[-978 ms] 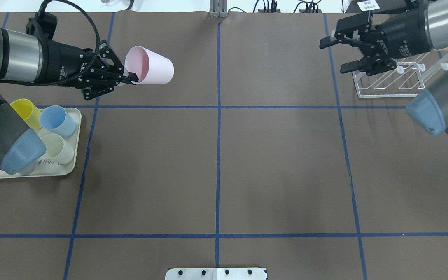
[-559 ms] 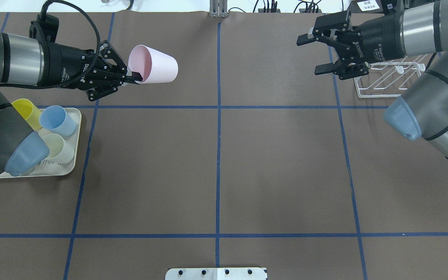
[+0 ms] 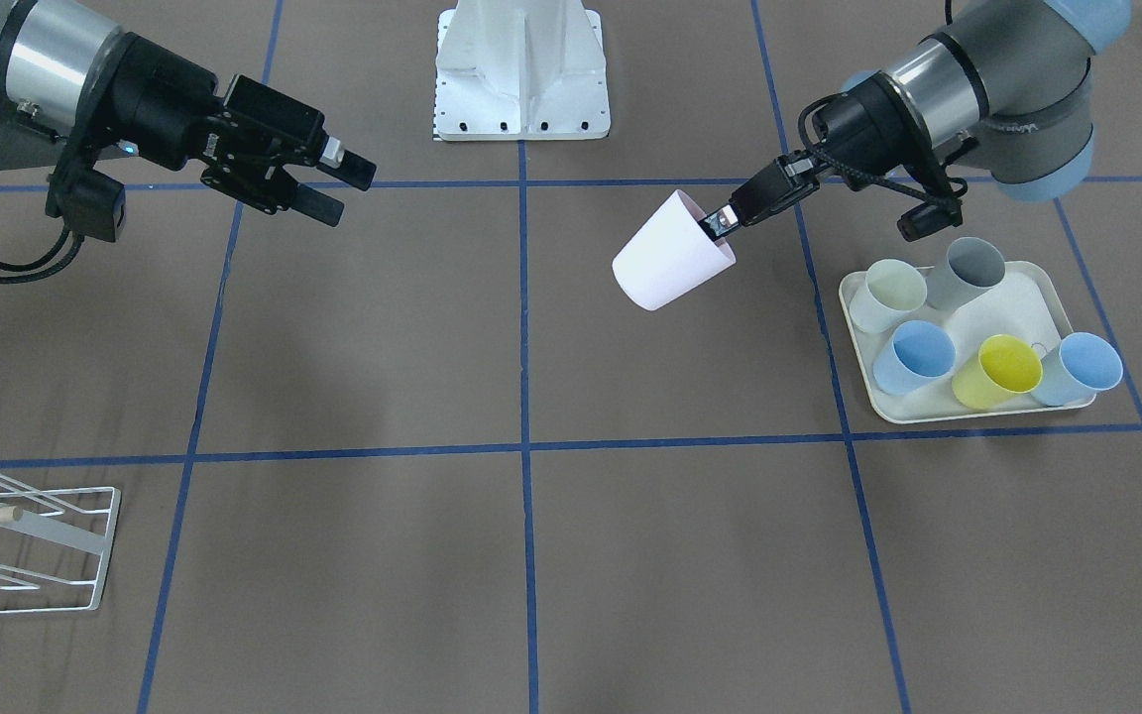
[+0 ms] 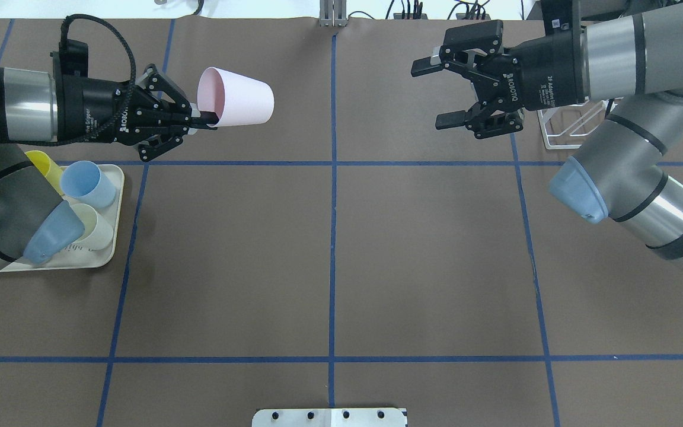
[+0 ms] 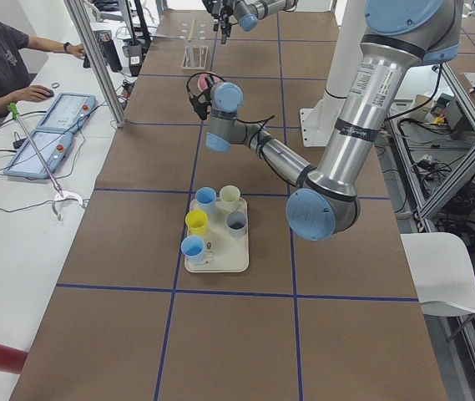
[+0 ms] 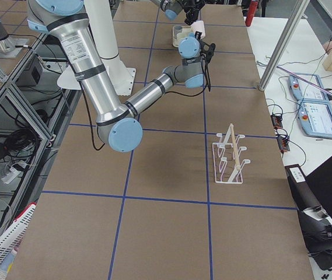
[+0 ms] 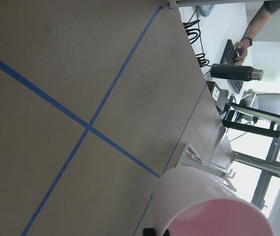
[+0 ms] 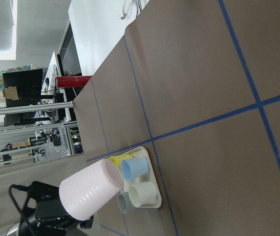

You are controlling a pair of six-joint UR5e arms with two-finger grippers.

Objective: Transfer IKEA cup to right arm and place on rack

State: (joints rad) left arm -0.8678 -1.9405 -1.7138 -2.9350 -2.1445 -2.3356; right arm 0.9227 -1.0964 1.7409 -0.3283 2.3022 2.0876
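A brown bench (image 4: 424,249) marked into squares by blue tape lines fills the scene, with a white mounting plate at the robot's edge.

The left tool (image 4: 205,120) is closed on the rim of the pale pink IKEA cup (image 4: 241,105), one finger inside the mouth and the other outside the wall. The cup hangs in the air on its side, mouth toward the left tool and base pointing toward the bench's middle; in the front-facing view the base dips a little lower than the rim.

Across the centre tape line, well apart from the cup, the right tool (image 4: 431,95) faces it with its jaws spread wide, gripping nothing.

Just behind the right arm's wrist stands the white wire rack (image 3: 36,555) with a wooden rod through it, on the bench near the far right corner.

Near the left arm lies a cream tray (image 3: 968,415) holding five cups close together with their mouths up: a pale green cup (image 3: 888,295), a grey cup (image 3: 966,273), a yellow cup (image 3: 997,372) and two blue cups (image 3: 913,357).
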